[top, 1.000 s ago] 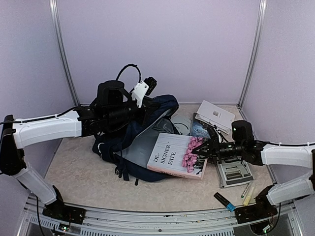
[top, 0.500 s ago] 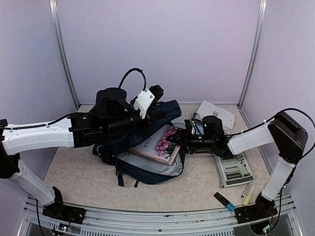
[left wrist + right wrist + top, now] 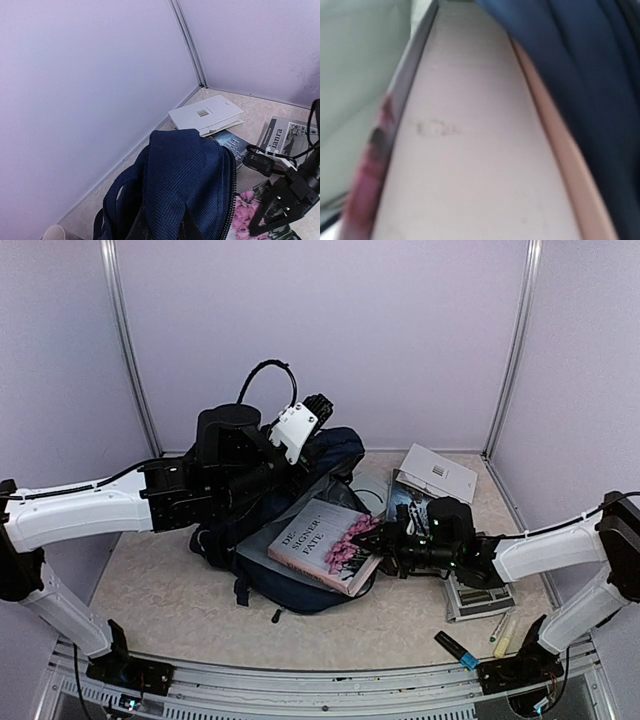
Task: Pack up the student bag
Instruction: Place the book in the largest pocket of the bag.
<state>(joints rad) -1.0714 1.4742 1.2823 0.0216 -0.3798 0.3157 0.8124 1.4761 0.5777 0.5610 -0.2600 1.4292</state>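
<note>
Navy student bag (image 3: 300, 592) lies open in the middle of the tabletop (image 3: 170, 600), grey lining up. The right hand (image 3: 382, 539) is just off its right side and the left hand (image 3: 318, 412) is at its far, raised top.

Nearest, by the right front edge, lie a black marker (image 3: 455, 650) with a blue end and two pale pens (image 3: 503, 628). A grey booklet (image 3: 480, 592) lies just behind them.

The right hand's jaws stand partly apart, clamped on the flowered edge of a book (image 3: 315, 545). The book sits tilted, its other end resting on the bag's lining. Its cover reads "DE-SIGNER FATE" beside pink blossoms. The right wrist view is filled by the book at close range, with blue fabric alongside.

Farther back, the left hand is pinched almost closed on the bag's upper fabric (image 3: 187, 175) — the cloth rises between its fingers in the left wrist view.

To the right of the bag lie the grey booklet, showing the letters "ianra", and, nearest the back corner, a white book (image 3: 438, 472) with a small barred mark.
</note>
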